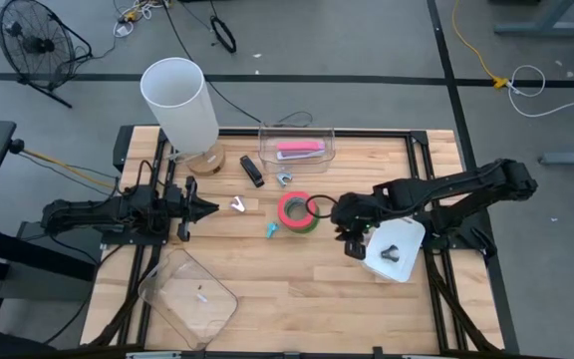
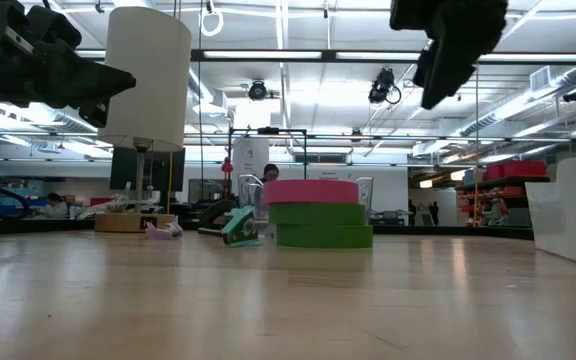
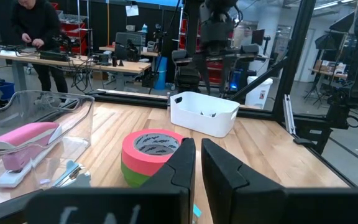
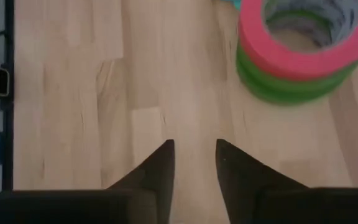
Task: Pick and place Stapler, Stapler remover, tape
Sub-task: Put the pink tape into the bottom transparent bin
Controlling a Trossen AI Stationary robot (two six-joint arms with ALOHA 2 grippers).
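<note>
While hovering above the wood beside the tape (image 4: 300, 53), right gripper (image 4: 194, 163): fingers slightly parted, nothing between them, touching nothing. Left gripper (image 3: 197, 163): fingers nearly together with a thin gap, empty, aimed at the tape (image 3: 152, 152) from across the table (image 1: 297, 289).

From above: pink roll stacked on green (image 1: 297, 212) near table centre, a small teal object (image 1: 271, 229) just beside it, a dark stapler (image 1: 252, 171) and small metal pieces farther back. Level with the tabletop: stack height plain, pink over two green layers (image 2: 318, 213), teal object touching nothing, right gripper (image 2: 455, 50) high above the surface.

Clear box (image 1: 297, 148) at the back: a pink stapler (image 1: 300, 149) inside. White bin (image 1: 395, 252) under the right arm: one dark item. Clear tray (image 1: 187, 291) near the front: a small pale piece.
</note>
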